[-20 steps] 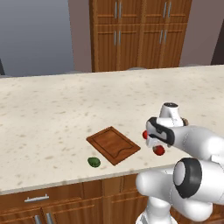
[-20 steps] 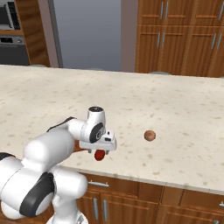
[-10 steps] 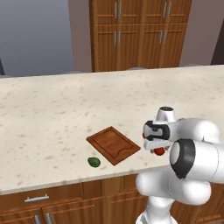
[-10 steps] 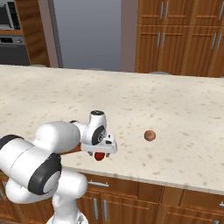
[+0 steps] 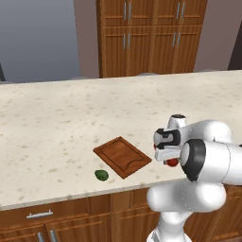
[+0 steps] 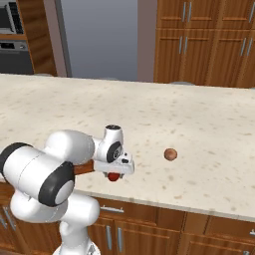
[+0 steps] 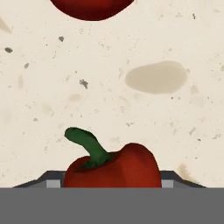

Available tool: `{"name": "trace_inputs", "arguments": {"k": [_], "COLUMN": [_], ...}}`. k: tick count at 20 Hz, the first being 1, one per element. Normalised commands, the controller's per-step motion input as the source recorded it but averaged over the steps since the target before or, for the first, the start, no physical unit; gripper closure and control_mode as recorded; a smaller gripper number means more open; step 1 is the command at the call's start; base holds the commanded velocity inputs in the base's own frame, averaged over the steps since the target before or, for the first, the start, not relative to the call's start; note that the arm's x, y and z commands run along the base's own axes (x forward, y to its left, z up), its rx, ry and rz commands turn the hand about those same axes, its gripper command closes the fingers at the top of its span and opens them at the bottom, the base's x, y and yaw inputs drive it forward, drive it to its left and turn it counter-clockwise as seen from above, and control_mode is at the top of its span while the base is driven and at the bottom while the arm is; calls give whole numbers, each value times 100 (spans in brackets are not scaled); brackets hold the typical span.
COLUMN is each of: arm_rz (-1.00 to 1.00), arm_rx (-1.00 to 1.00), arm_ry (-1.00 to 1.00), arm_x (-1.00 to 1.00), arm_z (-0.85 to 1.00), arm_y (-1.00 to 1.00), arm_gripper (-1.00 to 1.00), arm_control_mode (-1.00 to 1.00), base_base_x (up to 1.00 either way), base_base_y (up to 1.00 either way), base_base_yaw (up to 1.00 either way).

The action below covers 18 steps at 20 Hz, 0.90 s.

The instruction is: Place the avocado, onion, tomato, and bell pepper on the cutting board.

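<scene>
The bell pepper (image 7: 114, 168), red with a curved green stem, lies on the speckled counter between my gripper's (image 7: 112, 183) fingers, which are closed on either side of it. The lower edge of the smooth red tomato (image 7: 92, 6) shows just beyond the pepper. From the base, my gripper (image 5: 165, 147) (image 6: 118, 167) hangs low over the counter's front edge with a red lump (image 5: 172, 162) (image 6: 114, 176) beneath it. The cutting board (image 5: 122, 157) lies left of the hand. The avocado (image 5: 101, 175) rests off the board's front left corner. The onion (image 6: 170, 154) sits alone to the right.
The counter's front edge (image 5: 71, 198) runs just below the avocado and the hand. Wooden wall cabinets (image 5: 151, 35) stand behind the counter. A microwave (image 6: 11, 17) shows at the far left.
The hand has sunk lower toward the counter over the red produce, and the arm's elbow has swung in front. The board, avocado and onion have stayed put.
</scene>
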Motion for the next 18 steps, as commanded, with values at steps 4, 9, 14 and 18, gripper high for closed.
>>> {"name": "trace_inputs", "arguments": {"k": [4,9,14,18], "arm_rz": [0,1,6,7], "arm_rx": [0,0,0,0], "arm_ry": [-5,-6,-10,-13], "arm_x": [-10,0,0,0], "arm_z": [53,63,51,19], "arm_y": [4,36,52,66], "arm_gripper": [100,100,100,100], "arm_control_mode": [-100,-100,-100,-100], "base_base_x": [0,0,0,0], "base_base_y": [0,0,0,0], "base_base_yaw": [0,0,0,0]}}
